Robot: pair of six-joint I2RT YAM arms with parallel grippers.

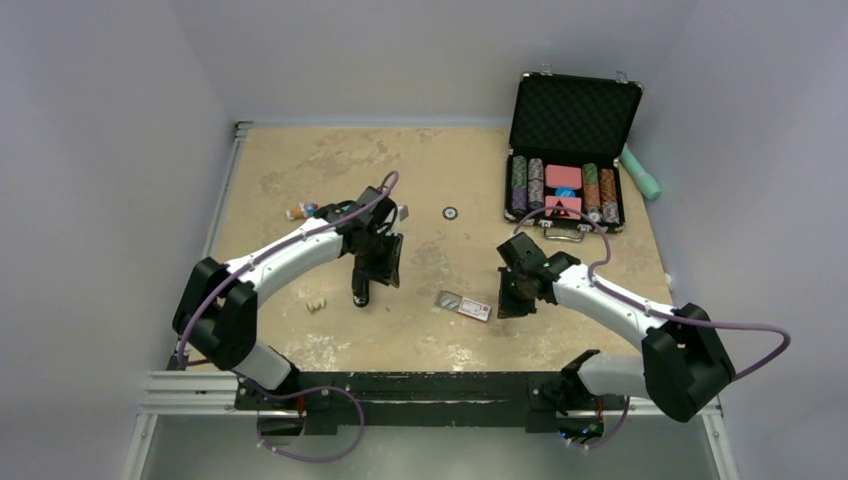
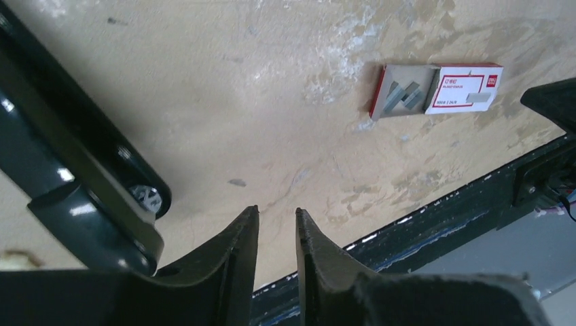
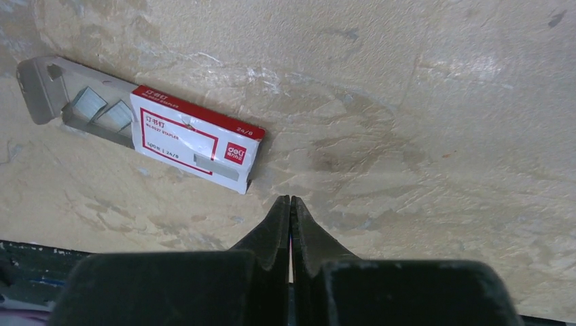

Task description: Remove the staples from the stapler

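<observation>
Beside narrowly spread left end effector, stapler long axis near-far; right end effector pressed together

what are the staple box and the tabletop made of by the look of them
Staple box: thin printed cardboard, matte red and white, its grey inner tray slid out with a folded flap. Tabletop: probably wood or board, tan, scuffed and blotchy; exact material unclear.

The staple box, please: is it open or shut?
Open: the staple box has its grey tray slid out, staple strips showing.
</observation>
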